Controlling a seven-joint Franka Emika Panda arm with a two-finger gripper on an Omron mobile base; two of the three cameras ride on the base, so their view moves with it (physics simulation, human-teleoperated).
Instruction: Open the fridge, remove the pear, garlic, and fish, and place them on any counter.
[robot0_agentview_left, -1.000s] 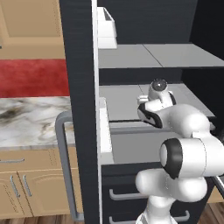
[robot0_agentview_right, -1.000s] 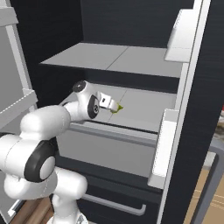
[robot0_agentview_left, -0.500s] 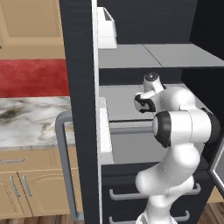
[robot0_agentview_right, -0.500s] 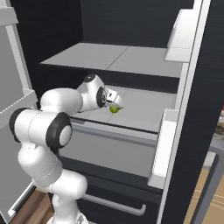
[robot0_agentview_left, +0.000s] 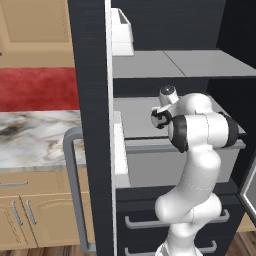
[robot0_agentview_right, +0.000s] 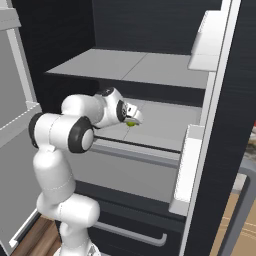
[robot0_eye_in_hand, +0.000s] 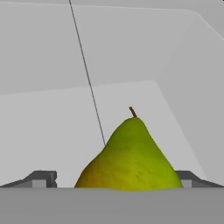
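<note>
The black fridge stands open, and my arm reaches onto its grey middle shelf. The yellow-green pear lies on its side on that shelf, right in front of the hand. It sits between the two fingertips, nearer to the right one. My gripper is open around the pear; from the left side the gripper is partly hidden by my forearm. Garlic and fish are hidden. The marble counter lies left of the fridge.
The open door's edge carries white bins and a long grey handle. An upper shelf hangs close above the hand. Two dark drawers sit below. The other door stands open at the left.
The hand has swung further into the shelf and dropped down over the pear, which has stayed in place. The forearm has folded closer to the fridge.
</note>
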